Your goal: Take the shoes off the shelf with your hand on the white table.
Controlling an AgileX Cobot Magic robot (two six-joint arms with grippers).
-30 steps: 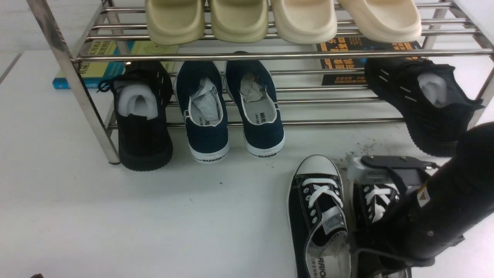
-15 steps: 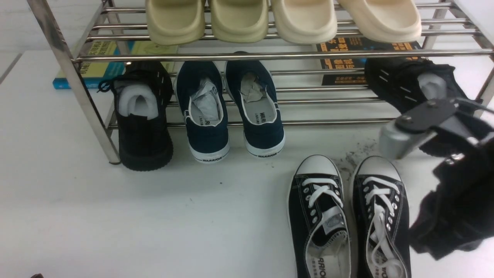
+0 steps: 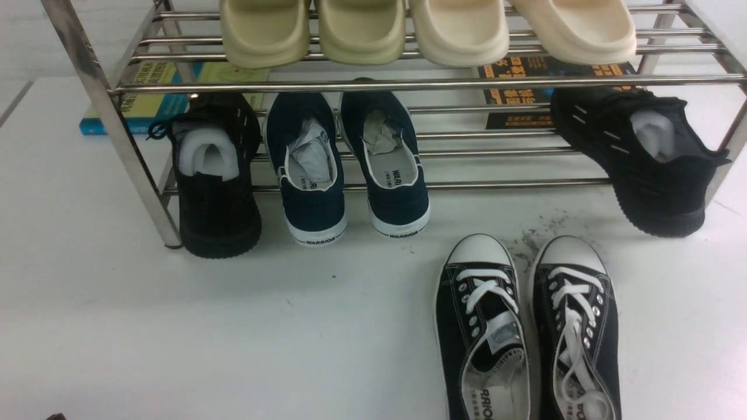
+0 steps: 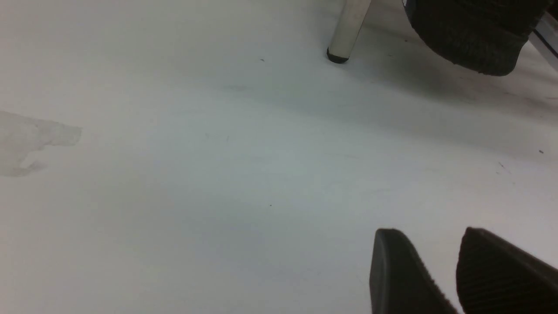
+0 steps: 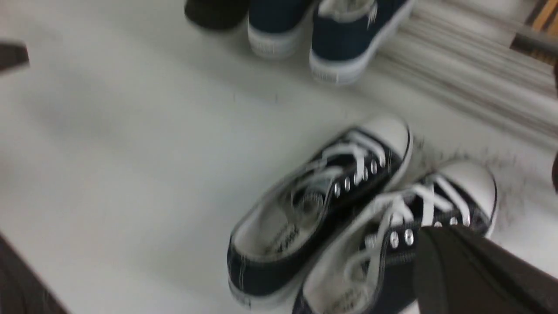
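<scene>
Neither arm shows in the front view. The left gripper (image 4: 440,270) appears in its own wrist view, where two ribbed black fingers (image 4: 396,270) hang low over the bare white table (image 3: 117,326) with a clear gap between them, released and holding nothing; a shelf leg and a black sole lie beyond. The right gripper (image 5: 471,270) shows in its blurred wrist view as one dark mass above the sneakers; it is clenched and grips nothing.

On the shelf (image 3: 408,84), the upper tier at 12 o'clock carries four cream slippers (image 3: 362,29). On the lower tier, from left to right, sit one black knit shoe (image 3: 217,175), two navy slip-ons (image 3: 353,163) with WARRIOR printed on the heels, and a second black knit shoe (image 3: 642,151) at 2 o'clock. Two books lie behind the shelf, a yellow and blue book (image 3: 152,99) at 10 o'clock and a black and orange book (image 3: 525,87) at 1 o'clock; their print is too small to read.

The two black sneakers (image 3: 525,326) stand off the shelf on the table at 5 o'clock, side by side, toes toward the shelf, beside a dark scuff patch (image 3: 537,233). The left insole reads RRIOR.
</scene>
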